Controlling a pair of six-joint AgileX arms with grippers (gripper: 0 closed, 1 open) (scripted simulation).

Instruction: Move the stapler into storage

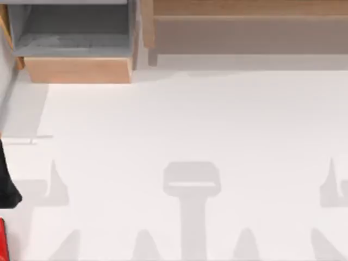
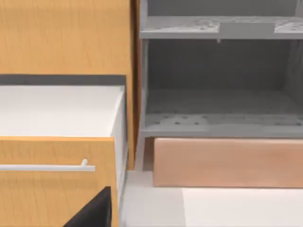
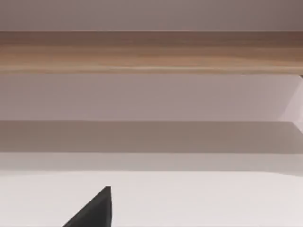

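Note:
The storage (image 1: 76, 41) is a drawer standing open at the table's far left, with a white inside and an orange front panel (image 1: 79, 69). The left wrist view shows it at the left: white floor, orange panel, nothing inside. A black part of my left gripper (image 2: 94, 213) pokes in, well short of the grey shelf unit's tan base. A black part of my right gripper (image 3: 94, 210) hangs over the white table, facing the long wooden unit (image 3: 151, 52). The stapler is out of view.
The long wooden unit (image 1: 244, 27) runs along the far edge to the right of the drawer. An orange cabinet with a metal handle (image 2: 47, 167) holds the drawer. A black shape (image 1: 8, 182) and a red sliver (image 1: 2, 239) sit at the left edge; what they are I cannot tell.

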